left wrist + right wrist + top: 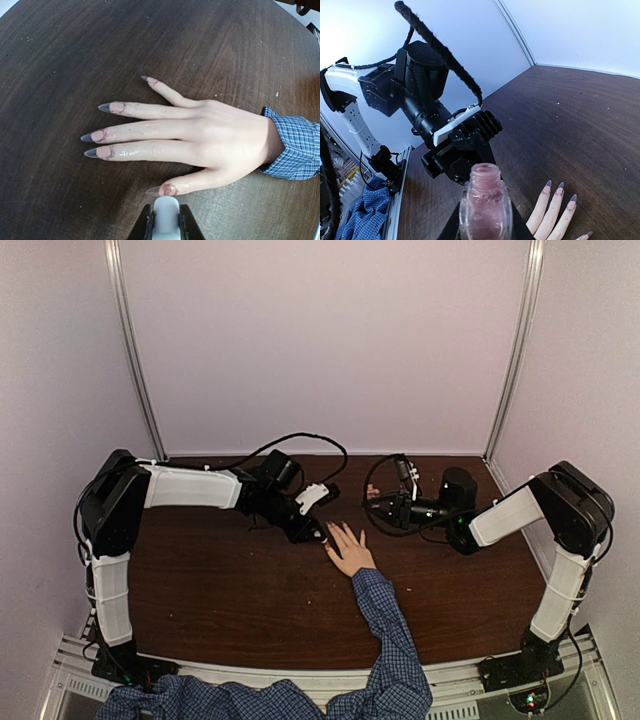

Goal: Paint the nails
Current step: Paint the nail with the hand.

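Note:
A light-skinned hand (215,135) with a blue checked sleeve (295,147) lies flat on the dark wood table, fingers spread. Its nails (112,107) are long, pointed and pinkish with grey tips; the thumb nail (167,189) is smeared pink. My left gripper (165,222) is shut on a white polish cap (165,212), right next to the thumb nail; the brush is hidden. My right gripper (485,220) is shut on an uncapped glass bottle of pink polish (485,207), held upright above the table, right of the hand (350,550). The left gripper (318,532) sits at the fingertips.
The table (220,580) is enclosed by white walls at the back and sides. A black cable (300,440) loops over the left arm. The sleeved arm (395,650) reaches in from the near edge. The left arm shows in the left half of the right wrist view.

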Available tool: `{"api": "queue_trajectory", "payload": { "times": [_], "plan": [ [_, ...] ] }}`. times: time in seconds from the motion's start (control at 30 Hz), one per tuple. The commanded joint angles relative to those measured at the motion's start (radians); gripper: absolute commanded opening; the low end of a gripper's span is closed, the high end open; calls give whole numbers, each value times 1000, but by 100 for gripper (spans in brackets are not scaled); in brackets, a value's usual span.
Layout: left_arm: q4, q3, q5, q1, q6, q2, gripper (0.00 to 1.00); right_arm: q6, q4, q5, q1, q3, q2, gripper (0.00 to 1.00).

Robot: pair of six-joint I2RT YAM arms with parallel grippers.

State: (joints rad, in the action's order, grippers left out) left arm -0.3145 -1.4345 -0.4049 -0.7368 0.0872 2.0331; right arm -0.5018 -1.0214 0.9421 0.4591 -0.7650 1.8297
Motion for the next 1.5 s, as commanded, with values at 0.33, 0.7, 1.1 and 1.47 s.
{"api": "queue_trajectory", "payload": {
  "times": [0.33, 0.7, 1.1, 1.47],
  "plan": [
    [5, -15, 1, -4, 10, 21, 0, -5, -40, 7, -7, 1, 20, 0],
    [14, -5, 9, -4, 6, 14, 0, -5, -42, 7, -7, 3, 20, 0],
    [17, 21, 16, -4, 3, -6, 0, -6, -42, 7, -7, 3, 19, 0],
    [23, 23, 34, 0, -4, -6, 0, -6, -42, 7, -7, 3, 19, 0]
  ]
}}
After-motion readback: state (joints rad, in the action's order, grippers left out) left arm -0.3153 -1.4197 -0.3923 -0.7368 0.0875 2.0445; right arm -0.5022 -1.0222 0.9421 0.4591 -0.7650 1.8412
